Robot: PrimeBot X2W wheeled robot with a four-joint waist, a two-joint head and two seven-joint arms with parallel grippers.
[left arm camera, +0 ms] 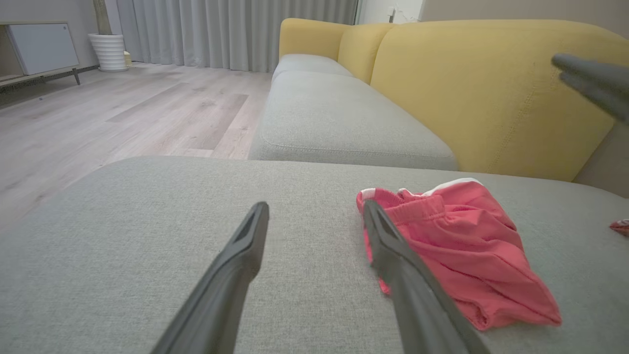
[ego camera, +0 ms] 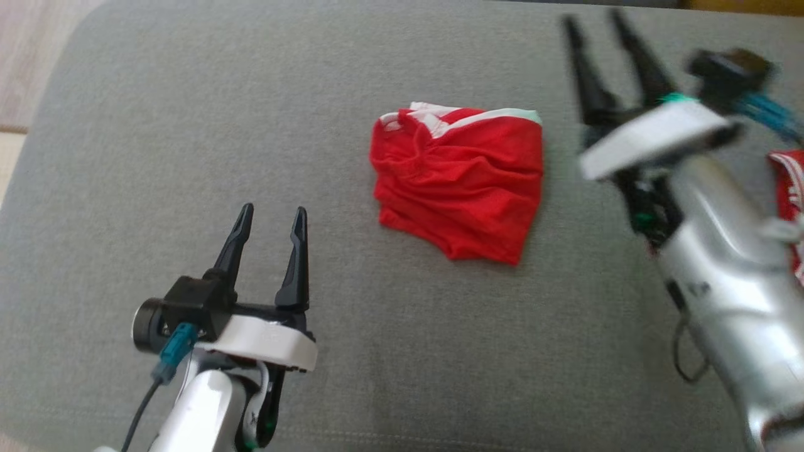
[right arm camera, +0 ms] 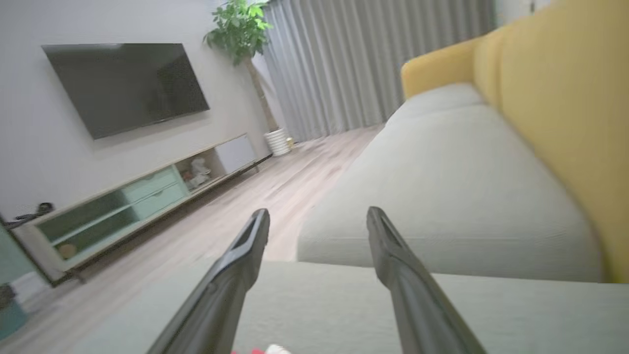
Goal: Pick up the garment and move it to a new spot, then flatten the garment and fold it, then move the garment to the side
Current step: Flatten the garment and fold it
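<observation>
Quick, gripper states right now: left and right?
Left gripper: open, holding nothing.
Right gripper: open, holding nothing; the red garment lies free on the cushion.

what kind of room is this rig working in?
Most likely a home living room: a sofa with grey seats and yellow backs, a wall-mounted TV above a low media cabinet, and a potted plant beside floor-length curtains.

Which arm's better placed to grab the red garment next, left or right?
Probably left. The left gripper is open, low by the grey cushion, and its wrist view has the red garment just ahead beside one finger. The right gripper is open too but blurred, pointing past the garment.
</observation>
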